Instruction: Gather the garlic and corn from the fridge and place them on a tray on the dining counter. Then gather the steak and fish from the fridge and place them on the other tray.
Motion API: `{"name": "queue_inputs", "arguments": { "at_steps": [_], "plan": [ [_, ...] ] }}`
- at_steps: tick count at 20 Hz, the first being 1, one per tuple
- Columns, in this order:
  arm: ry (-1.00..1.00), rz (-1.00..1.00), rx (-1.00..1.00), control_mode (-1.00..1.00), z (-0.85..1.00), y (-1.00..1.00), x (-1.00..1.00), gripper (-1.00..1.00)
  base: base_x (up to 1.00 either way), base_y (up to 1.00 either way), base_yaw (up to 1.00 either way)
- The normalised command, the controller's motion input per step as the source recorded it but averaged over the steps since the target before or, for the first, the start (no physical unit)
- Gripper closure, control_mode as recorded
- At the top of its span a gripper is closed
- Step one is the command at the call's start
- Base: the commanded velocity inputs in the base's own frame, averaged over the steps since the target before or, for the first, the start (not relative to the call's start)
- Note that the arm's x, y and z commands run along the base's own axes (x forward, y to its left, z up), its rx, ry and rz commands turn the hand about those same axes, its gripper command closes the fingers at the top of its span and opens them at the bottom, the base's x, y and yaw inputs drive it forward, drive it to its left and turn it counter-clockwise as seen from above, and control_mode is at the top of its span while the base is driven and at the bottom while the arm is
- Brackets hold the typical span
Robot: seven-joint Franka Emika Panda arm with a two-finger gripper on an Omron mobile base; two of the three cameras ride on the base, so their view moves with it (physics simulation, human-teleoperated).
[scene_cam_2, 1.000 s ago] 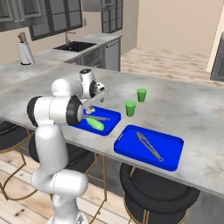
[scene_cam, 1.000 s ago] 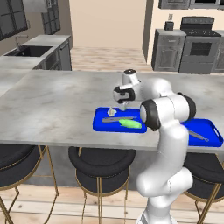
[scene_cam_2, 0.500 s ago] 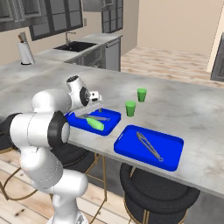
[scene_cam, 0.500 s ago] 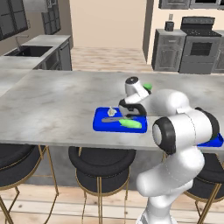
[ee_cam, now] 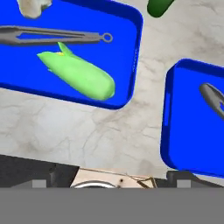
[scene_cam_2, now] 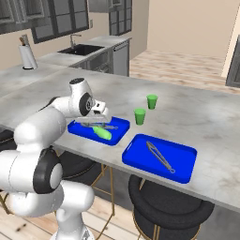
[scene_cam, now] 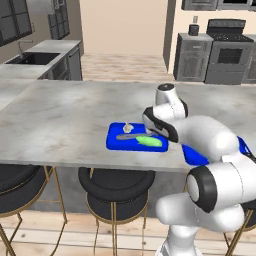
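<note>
I read two-finger gripper (scene_cam_2: 96, 123) as spread wide, empty, hovering over near tray. Long grey marbled dining counter (scene_cam: 60, 115) carries both bright-blue rimmed trays (scene_cam_2: 119, 127) (scene_cam_2: 185, 159). Light-green oblong corn (ee_cam: 78, 78) lies in first tray beside grey metal tongs (ee_cam: 52, 35); tiny off-white garlic bulb (scene_cam: 128, 128) at its far side.

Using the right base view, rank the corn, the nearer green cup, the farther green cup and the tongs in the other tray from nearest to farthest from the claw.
Claw, open, over the tray.
1. Corn: just below the claw, in that tray.
2. Nearer green cup: on the counter past the tray.
3. Farther green cup and tongs in the other tray: too close to call.
</note>
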Motion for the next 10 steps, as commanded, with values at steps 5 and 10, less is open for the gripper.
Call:
{"name": "queue_inputs", "arguments": {
  "at_steps": [5,10],
  "plan": [
    [-0.08,-0.24,0.18,-1.0,0.16,0.0,-0.79,-1.0,0.0,0.0,0.0],
    [-0.03,-0.15,0.15,-1.0,0.17,0.0,-0.57,-1.0,0.0,0.0,0.0]
  ]
}}
